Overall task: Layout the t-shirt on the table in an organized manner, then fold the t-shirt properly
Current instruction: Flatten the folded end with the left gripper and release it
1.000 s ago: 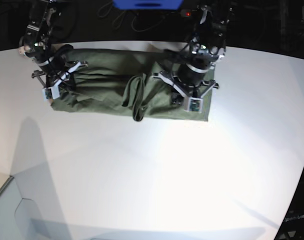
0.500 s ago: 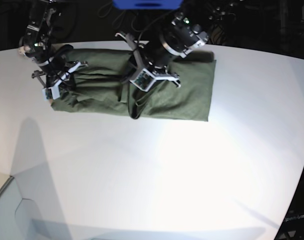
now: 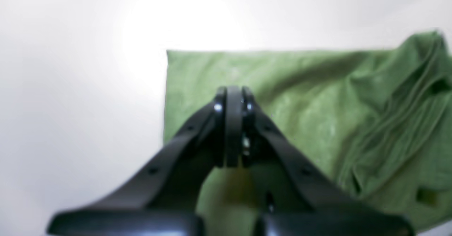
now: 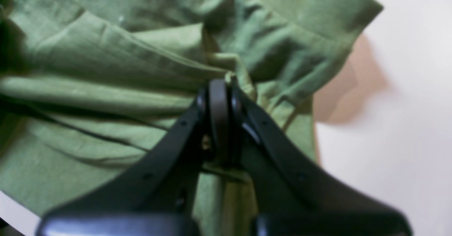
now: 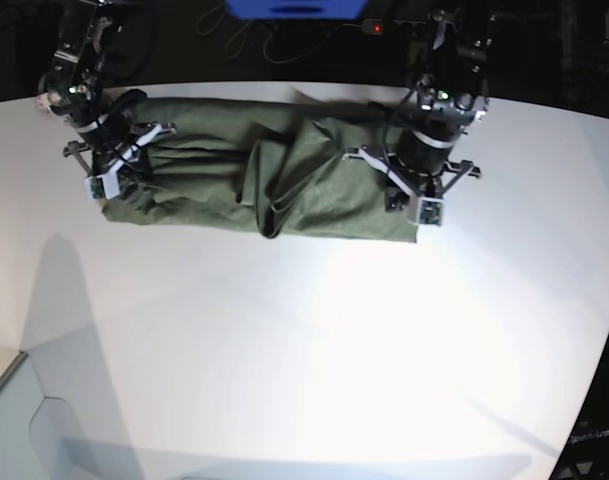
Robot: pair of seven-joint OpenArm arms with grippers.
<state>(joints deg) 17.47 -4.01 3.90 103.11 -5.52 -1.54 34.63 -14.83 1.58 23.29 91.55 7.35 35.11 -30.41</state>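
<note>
The right gripper has its jaws pressed together on a bunched ridge of the t-shirt; the wrist view shows gathered olive cloth rising into the closed tips. That pinch reads as an anchor, keeping this end of the garment fixed so the other end can be worked against it. From those tips the cloth spreads in long creases to one side and below, and a rounded sleeve or corner flap lies just beyond, ending on the bare white table.

The left gripper is also closed, its jaws meeting with no gap, but its wrist view shows no fabric between them, so it appears to grip nothing. It hangs over the smoother end of the shirt, near a straight edge and square corner just beyond its tips, with table past that. To its side the cloth climbs into a heap of folds.

In the base view the shirt lies as a long band between the two arms, along the far edge of the table, with a loose fold hanging at its middle. Laying out looks unfinished.
</note>
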